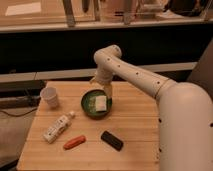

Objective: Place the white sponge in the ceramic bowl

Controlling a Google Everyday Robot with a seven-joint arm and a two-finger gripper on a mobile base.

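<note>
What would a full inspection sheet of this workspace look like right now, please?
Surface: wooden table, with a plank top.
Job's things: white sponge lies inside the green bowl, near the middle of the table.
Clutter: paper cup stands upright at the left; white bottle lies on its side; orange item and black block lie near the front edge.
Grippers: gripper hangs over the bowl's far rim, well clear of the sponge.
Cables: thin dark line on the floor left of the table, possibly a cord.
Surroundings: dark wall with a pale ledge behind the table.
</note>
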